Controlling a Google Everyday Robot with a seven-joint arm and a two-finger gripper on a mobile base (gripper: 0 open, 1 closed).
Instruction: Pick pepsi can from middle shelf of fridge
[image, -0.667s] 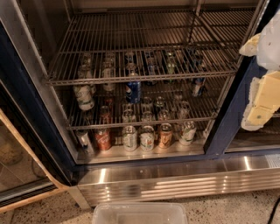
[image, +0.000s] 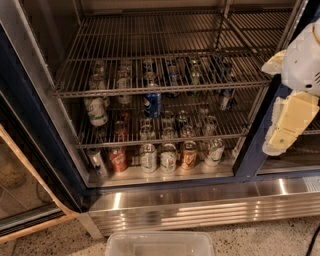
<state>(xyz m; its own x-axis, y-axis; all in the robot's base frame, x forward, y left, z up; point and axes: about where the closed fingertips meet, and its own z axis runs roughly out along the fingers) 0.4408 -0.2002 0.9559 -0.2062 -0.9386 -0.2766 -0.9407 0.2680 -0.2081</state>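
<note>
A: Camera view first; what crowds the pepsi can (image: 152, 103)?

B: It stands on the middle shelf (image: 237, 119) of the fridge (image: 200, 207), about midway across that wire surface and back from the front rail; the upper rack (image: 150, 40) hangs over it, its front rail crossing just above the can's silver top; a white-and-green can (image: 96, 111) stands to its left on the same surface, apart from it; another dark-blue can (image: 226, 99) stands well off to its right

A: And between it and the opening?

B: Only bare wire shelf; lower down, on the solid bottom of the fridge, a row with a red can (image: 118, 159) toward the left and pale ones beside it; a clear plastic tub (image: 160, 244) sits on the speckled floor outside, below the ribbed steel panel

A: Which way does the pepsi can point?

B: Upright; long axis vertical, silver top up; a pale mark of its logo shows on the side facing the opening

A: The end effector (image: 290, 122)?

B: At the right edge, outside the fridge, in front of the dark-blue post and roughly level with the middle shelf; well apart from the pepsi can; it is wide open
</note>
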